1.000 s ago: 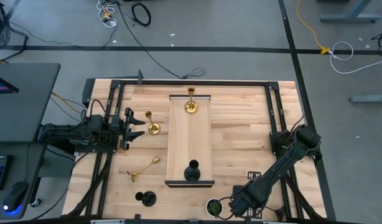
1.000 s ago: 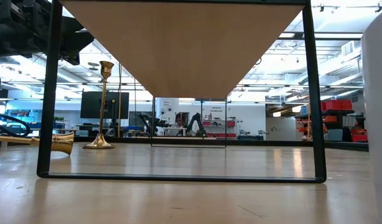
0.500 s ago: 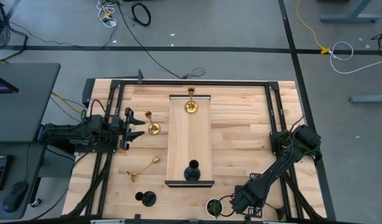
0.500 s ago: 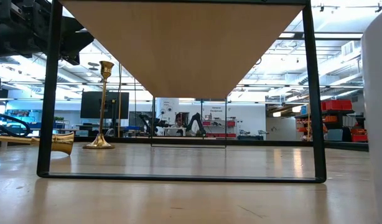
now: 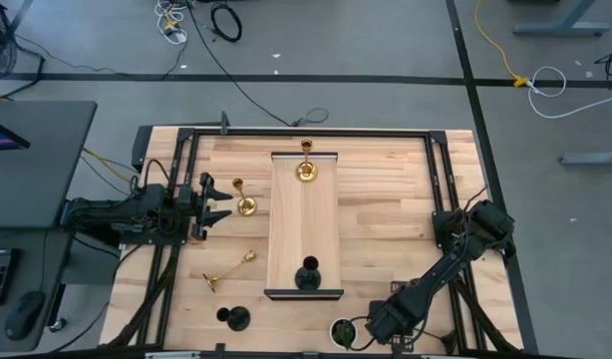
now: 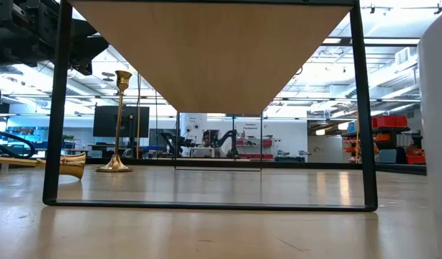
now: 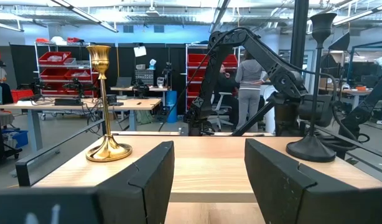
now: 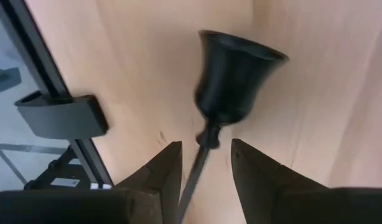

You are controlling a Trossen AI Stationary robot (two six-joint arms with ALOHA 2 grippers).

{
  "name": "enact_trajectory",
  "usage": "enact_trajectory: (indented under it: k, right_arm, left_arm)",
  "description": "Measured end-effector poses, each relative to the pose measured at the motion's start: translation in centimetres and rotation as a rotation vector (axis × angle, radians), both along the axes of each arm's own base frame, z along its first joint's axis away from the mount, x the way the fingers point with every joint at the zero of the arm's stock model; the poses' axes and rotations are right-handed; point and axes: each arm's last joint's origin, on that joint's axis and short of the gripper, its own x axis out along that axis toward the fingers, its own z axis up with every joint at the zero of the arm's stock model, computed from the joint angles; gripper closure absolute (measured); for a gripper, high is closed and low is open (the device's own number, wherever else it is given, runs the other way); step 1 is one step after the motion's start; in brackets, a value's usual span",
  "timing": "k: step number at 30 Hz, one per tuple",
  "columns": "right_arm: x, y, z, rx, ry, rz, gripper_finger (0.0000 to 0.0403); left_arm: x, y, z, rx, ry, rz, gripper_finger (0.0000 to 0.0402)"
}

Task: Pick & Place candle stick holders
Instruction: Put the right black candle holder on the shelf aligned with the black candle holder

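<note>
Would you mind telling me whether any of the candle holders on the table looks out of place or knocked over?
Yes, one gold holder lies tipped on its side on the table, left of the raised wooden board. The other gold holder beside the board stands upright in front of the left gripper.

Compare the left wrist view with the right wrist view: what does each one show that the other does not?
Only the left wrist view: a gold holder and a standing black holder, both upright on light wood, with the right arm and a person beyond. Only the right wrist view: a close black holder, its thin stem between the fingers of the right hand. Both: light wood, and an open hand; the left hand holds nothing.
</note>
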Motion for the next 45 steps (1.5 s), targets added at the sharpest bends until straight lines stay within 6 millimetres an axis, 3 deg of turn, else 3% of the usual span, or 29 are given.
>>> enact_trajectory:
  k: [15,20,31,40,45]
  right_arm:
    - [0.1,0.0,0.0,-0.006,-0.032,0.015,0.0271]
    - [0.1,0.0,0.0,-0.004,-0.034,0.018,0.0296]
    - [0.1,0.0,0.1,0.003,-0.041,0.04,0.0391]
    - [-0.3,-0.4,-0.5,0.028,0.0,0.042,0.0395]
    - [-0.3,-1.1,0.1,0.007,-0.006,0.036,0.0397]
  left_arm:
    - [0.0,0.0,0.0,0.0,0.0,0.0,0.0204]
    - [0.0,0.0,0.0,0.0,0.0,0.0,0.0204]
    - [0.0,0.0,0.0,0.0,0.0,0.001,0.0204]
    - [0.0,0.0,0.0,0.0,0.0,0.001,0.0204]
    - [0.0,0.0,0.0,0.0,0.0,0.0,0.0204]
